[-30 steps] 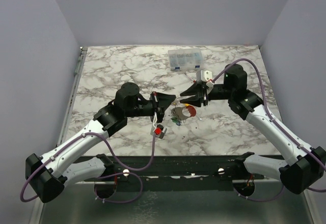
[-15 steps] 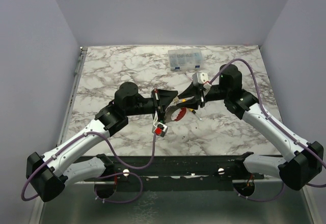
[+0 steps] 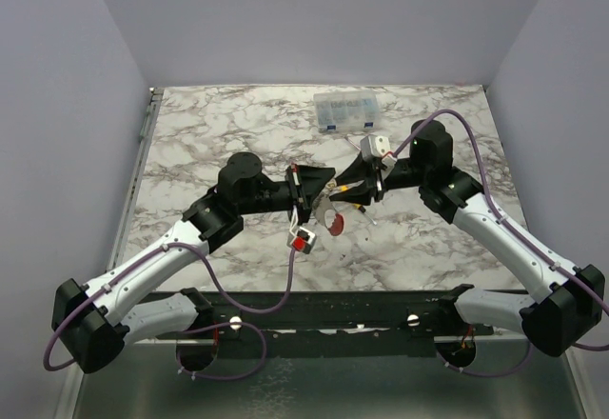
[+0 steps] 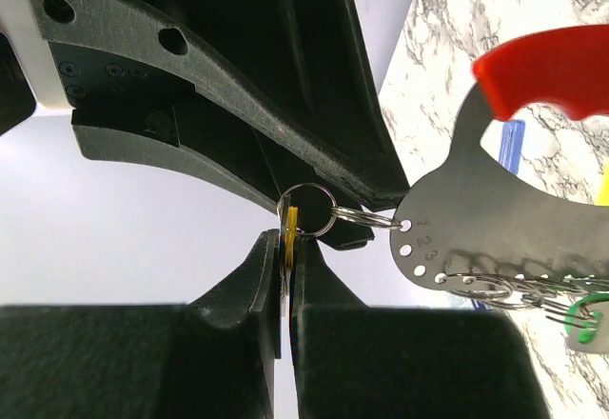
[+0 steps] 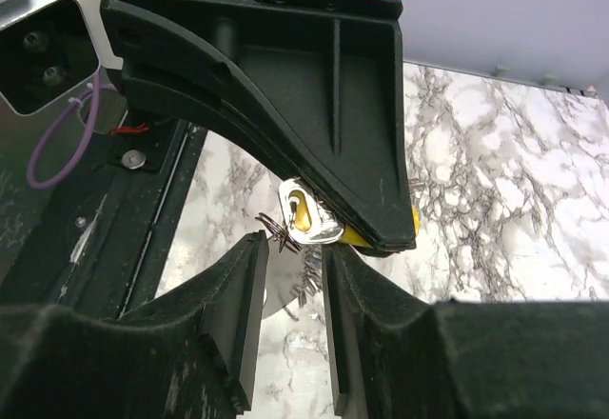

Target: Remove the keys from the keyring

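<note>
**Key pinched, ring yet to be worked off**

The left gripper [image 4: 288, 248] is clamped tight on the yellow-headed key [image 4: 288, 229], which shows edge-on between its fingertips. The keyring [image 4: 306, 187] threads through that key's head just above the tips. The right gripper [image 5: 295, 248] faces it tip to tip with its jaws a narrow gap apart. Nothing is clearly pinched in that gap, though the key's head sits just beyond it.

The step in hand looks like parting this one key from the ring. The left grip should hold firm without twisting. The right fingers need to take the thin ring itself, not the key, and turn it so the key runs along the coil to the split end — a straight pull would likely only tighten things.

A second small ring [image 4: 360, 217] links the keyring to a grey metal tag [image 4: 485, 219] with a red grip [image 4: 552, 67]. More rings and a green-headed key [image 4: 582, 319] hang from the tag's lower edge, and this dangling weight may swing and drag the ring askew.

The bundle hangs between the two grippers over the marble table [image 3: 209, 133]. The clear parts box [image 3: 347, 111] lies well apart near the far edge. The real hindrance is crowding — the fingertips leave little room around so small a ring.
</note>
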`<state>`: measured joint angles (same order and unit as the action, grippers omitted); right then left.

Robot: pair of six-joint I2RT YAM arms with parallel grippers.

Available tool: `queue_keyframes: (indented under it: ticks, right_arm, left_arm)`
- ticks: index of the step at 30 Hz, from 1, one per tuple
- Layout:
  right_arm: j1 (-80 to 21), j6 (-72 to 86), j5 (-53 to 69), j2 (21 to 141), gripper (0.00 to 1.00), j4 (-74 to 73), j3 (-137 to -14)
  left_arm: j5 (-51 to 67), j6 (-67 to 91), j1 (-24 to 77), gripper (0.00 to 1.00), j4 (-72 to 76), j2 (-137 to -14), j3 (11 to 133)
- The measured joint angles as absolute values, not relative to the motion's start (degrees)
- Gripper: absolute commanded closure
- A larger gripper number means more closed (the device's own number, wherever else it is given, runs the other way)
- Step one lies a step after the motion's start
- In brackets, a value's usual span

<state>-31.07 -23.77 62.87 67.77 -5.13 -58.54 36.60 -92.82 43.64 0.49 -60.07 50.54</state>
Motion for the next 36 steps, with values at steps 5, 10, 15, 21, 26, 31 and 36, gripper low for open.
queue_keyframes:
  ticks: [5,10,15,21,26,31,36]
  right_arm:
    - [-31.07,-22.9,63.61,67.77,0.73,-4.14,-58.54]
    - [-31.09,-22.44,63.88,67.7,0.77,-3.51,-58.54]
    - [-31.09,-22.68,63.83,67.4,0.76,-3.64,-58.54]
    - [-31.14,-23.88,63.29,66.3,0.73,-5.23,-58.54]
    - [-31.16,-24.08,62.67,65.98,0.81,-5.91,-58.54]
    - [-31.16,-24.27,62.04,65.98,0.99,-5.96,-58.54]
    - [-31.16,-24.03,60.71,65.98,0.99,-5.98,-58.54]
  left_arm:
    - [36.58,-92.66,43.64,1.0,2.2,-60.66,50.54]
    - [36.56,-92.58,43.64,1.0,3.18,-60.69,50.54]
    - [36.32,-92.16,43.64,1.0,3.44,-60.69,50.54]
    - [35.38,-91.37,43.68,1.0,3.66,-60.69,50.54]
    - [35.27,-91.11,43.9,1.0,3.68,-60.64,50.54]
    - [35.24,-90.78,43.9,1.0,3.62,-60.64,50.54]
    - [34.15,-89.84,43.9,1.0,3.53,-60.03,50.09]
